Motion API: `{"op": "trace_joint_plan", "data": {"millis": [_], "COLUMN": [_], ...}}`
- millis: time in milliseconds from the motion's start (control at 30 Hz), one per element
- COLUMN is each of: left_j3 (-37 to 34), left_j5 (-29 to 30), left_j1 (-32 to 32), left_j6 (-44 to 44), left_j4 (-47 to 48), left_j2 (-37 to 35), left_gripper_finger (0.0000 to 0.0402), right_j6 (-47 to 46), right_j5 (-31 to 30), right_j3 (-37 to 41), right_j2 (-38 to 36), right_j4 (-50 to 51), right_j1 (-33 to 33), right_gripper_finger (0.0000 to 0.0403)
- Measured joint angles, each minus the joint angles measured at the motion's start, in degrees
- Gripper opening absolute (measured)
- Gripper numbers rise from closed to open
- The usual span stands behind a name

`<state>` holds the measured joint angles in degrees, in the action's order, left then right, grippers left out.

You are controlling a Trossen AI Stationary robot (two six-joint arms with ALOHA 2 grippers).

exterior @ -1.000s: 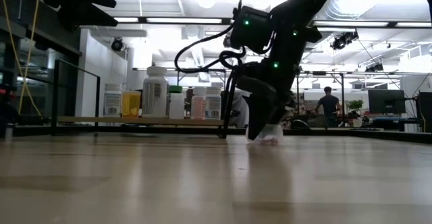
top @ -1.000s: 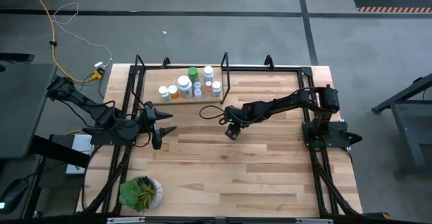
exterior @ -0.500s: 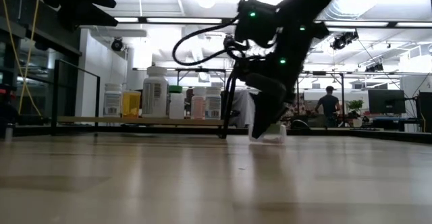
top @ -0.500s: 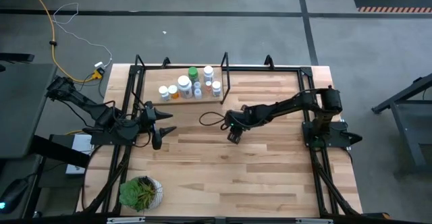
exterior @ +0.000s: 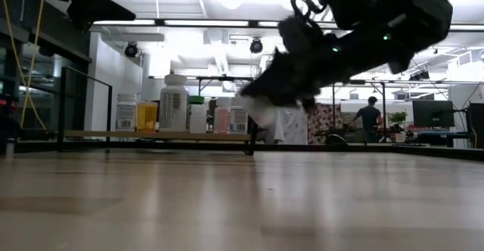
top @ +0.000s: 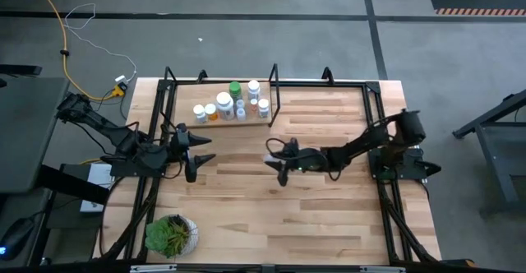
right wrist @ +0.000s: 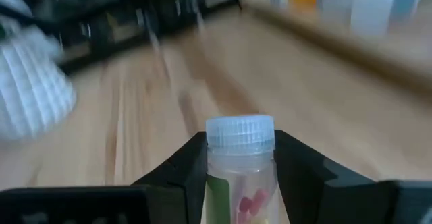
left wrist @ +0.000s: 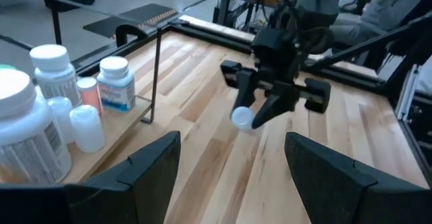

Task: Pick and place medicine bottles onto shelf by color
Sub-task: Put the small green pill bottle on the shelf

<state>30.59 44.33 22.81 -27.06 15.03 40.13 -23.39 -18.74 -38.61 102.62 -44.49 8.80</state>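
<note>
The left gripper [top: 191,150] waits at the table's [top: 329,215] nine o'clock side, its arm reaching in from the left edge and the fingers [left wrist: 145,173] standing apart around nothing. The shelf [top: 220,121] sits at about eleven o'clock, against the far edge, with the other bottles [top: 223,103] upright on its plank: several white ones, one with a green top and, in the low view, a yellow-orange one [exterior: 147,116].

The right gripper [top: 279,162] is near the table's middle, at about four o'clock from the shelf and clear of it. Its arm stretches low and nearly flat from its base at three o'clock. The held bottle [right wrist: 240,166] sits between the two fingers [right wrist: 179,173], clamped at its body, with the white ribbed cap poking out past the tips.

The right wrist view alone shows a clear body with a green label and red pieces inside. The left wrist view shows the bottle's cap [left wrist: 241,117] end-on, lifted off the wood. The low view shows the gripper tilted toward the shelf above the tabletop, though blurred. From above, the bottle is hard to make out against the dark fingers.
</note>
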Motion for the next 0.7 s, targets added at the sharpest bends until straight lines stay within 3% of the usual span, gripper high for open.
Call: {"op": "trace_joint_plan", "data": {"millis": [200,433,700], "left_j3": [0.00,0.00,0.00], "left_j5": [1.45,2.73,3.05], "left_j1": [0.00,0.00,0.00], "left_j6": [0.29,1.36,1.80], "left_j4": [-0.46,-0.34,-0.37], "left_j2": [0.00,0.01,-0.01], "left_gripper_finger": [0.0257,0.0257,0.0257], "right_j6": [10.26,16.91,20.85], "right_j5": [-8.67,-25.96,-37.63], "right_j3": [-8.17,-21.60,-35.42], "right_j2": [11.33,24.72,34.21], "right_j4": [-13.94,-23.87,-23.74], "right_j1": [-0.56,-4.69,-8.14], "right_gripper_finger": [0.0130,0.0130,0.0129]}}
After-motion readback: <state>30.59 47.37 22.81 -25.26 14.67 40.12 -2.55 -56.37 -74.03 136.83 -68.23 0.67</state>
